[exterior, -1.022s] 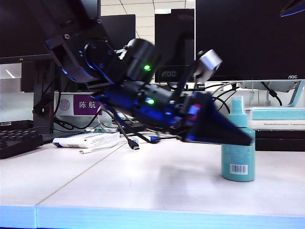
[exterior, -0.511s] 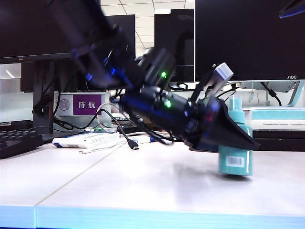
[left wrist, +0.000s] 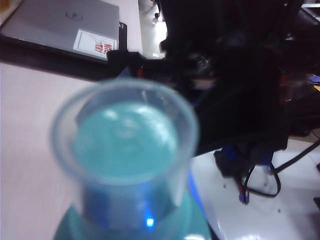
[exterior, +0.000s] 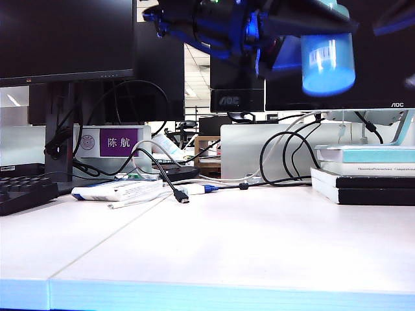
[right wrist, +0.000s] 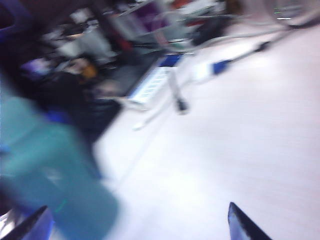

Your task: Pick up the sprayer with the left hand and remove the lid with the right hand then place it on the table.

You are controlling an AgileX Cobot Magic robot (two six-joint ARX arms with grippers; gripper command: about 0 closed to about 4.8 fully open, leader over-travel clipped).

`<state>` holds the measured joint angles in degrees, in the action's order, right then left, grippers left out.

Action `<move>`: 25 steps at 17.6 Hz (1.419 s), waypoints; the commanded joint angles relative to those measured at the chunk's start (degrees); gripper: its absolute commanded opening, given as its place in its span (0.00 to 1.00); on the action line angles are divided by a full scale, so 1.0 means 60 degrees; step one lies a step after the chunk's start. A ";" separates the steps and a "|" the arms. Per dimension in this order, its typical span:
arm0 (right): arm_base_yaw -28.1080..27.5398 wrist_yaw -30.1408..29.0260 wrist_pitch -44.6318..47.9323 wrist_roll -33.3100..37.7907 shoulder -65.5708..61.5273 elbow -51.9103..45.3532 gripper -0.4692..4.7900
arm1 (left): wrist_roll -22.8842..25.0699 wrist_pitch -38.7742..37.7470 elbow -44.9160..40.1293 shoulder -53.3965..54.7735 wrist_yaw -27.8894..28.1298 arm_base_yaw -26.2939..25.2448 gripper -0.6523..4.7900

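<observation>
Sprayer (exterior: 328, 61): teal bottle, barcode label on its side; we find it high above the counter (exterior: 246, 240), at the top of the exterior view, body tilted.
Lid (left wrist: 125, 145): clear cap, still seated over the teal nozzle, as the left wrist view shows close up.
Handling: we judge the bottle light and stiff, its smooth plastic likely slippery; the lid looks thin and should be pinched by its side wall, pulled along the nozzle's axis.
Left gripper (exterior: 305, 26): closed about the sprayer's body, part-way shut, holding it aloft.
Right gripper (right wrist: 137, 222): jaws spread wide, nothing between them; it hangs over the bare counter, the sprayer blurred near one fingertip (right wrist: 240, 225).
Surroundings: stacked books (exterior: 366, 175) at the counter's right, cables (exterior: 162, 175) and monitors (exterior: 65, 39) behind.
</observation>
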<state>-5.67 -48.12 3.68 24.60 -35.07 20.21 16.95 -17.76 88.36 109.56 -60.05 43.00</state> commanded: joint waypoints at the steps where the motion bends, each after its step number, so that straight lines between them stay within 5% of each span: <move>1: 0.0000 -0.0740 0.0463 0.0200 0.0029 0.0058 1.00 | 0.0353 -0.1180 -0.0025 0.0423 0.0135 -0.0120 0.16; 4: 0.0015 -0.1053 0.0466 0.0419 0.0022 0.0058 1.00 | 0.1504 -0.2681 -0.0022 0.0674 -0.0506 -0.0076 0.16; 5: 0.0153 -0.1191 0.0459 0.0477 0.0015 0.0058 1.00 | 0.1563 -0.2590 0.0015 0.0667 -0.1209 0.0066 0.16; 11: 0.1683 -0.0652 0.0652 0.0474 0.0011 0.0058 1.00 | 0.1315 -0.2310 0.0015 0.0747 -0.1942 0.0623 0.16; 12: 0.1690 -0.0605 0.0648 0.0474 0.0011 0.0058 0.93 | 0.1319 -0.2310 0.0015 0.0747 -0.1960 0.0838 0.16; 14: 0.1683 -0.0499 0.0648 0.0474 0.0011 0.0058 0.52 | 0.1315 -0.2310 0.0015 0.0747 -0.1974 0.0973 0.16; 16: 0.1672 -0.0510 0.0645 0.0470 0.0011 0.0058 0.33 | 0.1315 -0.2291 0.0015 0.0747 -0.1960 0.1060 0.16; 17: 0.1672 -0.0506 0.0652 0.0452 0.0011 0.0058 0.14 | 0.1311 -0.2291 0.0018 0.0747 -0.1960 0.1060 0.16; 21: 0.1654 -0.0342 0.0648 0.0361 0.0015 0.0058 0.08 | 0.0754 -0.1716 0.0022 0.0725 -0.0889 0.1035 0.17; 25: 0.1647 -0.0029 0.0645 0.0357 0.0018 0.0058 0.08 | -0.0062 -0.1086 0.0219 0.0703 -0.0940 0.0557 0.17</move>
<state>4.34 -48.51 8.10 26.89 -35.05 20.40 17.93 -26.04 88.66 114.48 -64.49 47.72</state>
